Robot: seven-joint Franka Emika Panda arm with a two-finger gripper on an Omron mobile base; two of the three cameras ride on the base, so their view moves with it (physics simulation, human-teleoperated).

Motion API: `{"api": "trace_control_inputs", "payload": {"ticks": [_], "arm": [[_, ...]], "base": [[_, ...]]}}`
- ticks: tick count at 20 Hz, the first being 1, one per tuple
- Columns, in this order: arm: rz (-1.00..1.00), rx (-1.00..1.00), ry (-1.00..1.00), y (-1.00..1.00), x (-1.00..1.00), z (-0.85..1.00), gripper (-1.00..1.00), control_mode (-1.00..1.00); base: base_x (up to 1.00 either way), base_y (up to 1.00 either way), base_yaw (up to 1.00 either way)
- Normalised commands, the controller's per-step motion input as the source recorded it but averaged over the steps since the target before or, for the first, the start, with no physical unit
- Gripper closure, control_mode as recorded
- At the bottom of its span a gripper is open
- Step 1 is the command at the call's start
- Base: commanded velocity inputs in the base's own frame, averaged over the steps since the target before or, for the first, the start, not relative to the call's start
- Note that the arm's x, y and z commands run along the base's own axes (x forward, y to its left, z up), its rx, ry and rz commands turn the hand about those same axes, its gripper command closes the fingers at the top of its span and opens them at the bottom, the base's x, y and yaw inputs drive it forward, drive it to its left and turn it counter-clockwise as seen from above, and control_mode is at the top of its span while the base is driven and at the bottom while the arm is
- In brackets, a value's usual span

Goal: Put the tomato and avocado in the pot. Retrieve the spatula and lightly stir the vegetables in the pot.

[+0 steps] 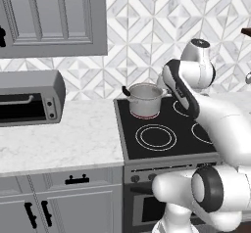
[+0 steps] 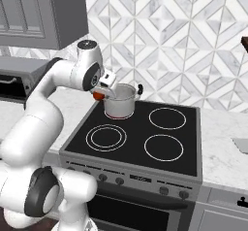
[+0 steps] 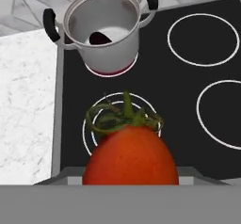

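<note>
One tomato [image 3: 129, 155] is being carried in the gripper [image 2: 100, 95], whose jaws are closing on it from both sides, just beside the near-left rim of the pot [image 2: 119, 100]. That pot is sitting on the far-left burner of the black glass cooktop [image 2: 140, 130], and something dark, possibly the avocado, is lying on its floor, though too little is showing to be sure. Judging from the hand view, the fruit is hanging over the near-left burner ring [image 3: 101, 124] rather than over the pot mouth, so a release here would likely be sending it onto the smooth glass, where a round, glossy body would be rolling freely toward the marble counter [image 1: 59, 139]. A low approach could also be knocking the thin steel wall or a black side handle [image 3: 49, 24] and shifting the light pot off its ring. Materials are reading as follows: the pot is brushed, shiny steel and cylindrical; the tomato is smooth red skin with a spiky green calyx; the cooktop is flat and slick.
</note>
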Motion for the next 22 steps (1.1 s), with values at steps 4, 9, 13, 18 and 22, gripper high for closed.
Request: {"api": "trace_control_inputs", "payload": {"ticks": [4,9,13,18,22], "arm": [[0.01,-0.03,0.23,0.00,1.00,-0.05,1.00,-1.00],[0.00,-0.06,0.02,0.00,1.00,-0.49,1.00,-1.00],[0.00,-0.11,-0.04,0.02,1.00,-0.85,1.00,-1.00],[0.00,-0.05,-0.05,0.00,0.88,-0.47,1.00,-1.00],[0.00,0.00,0.00,0.00,0.84,-0.19,1.00,-1.00]], "base": [[0.00,0.00,0.00],[0.00,0.00,0.00],[0.00,0.00,0.00],[0.00,0.00,0.00],[0.00,0.00,0.00]]}}
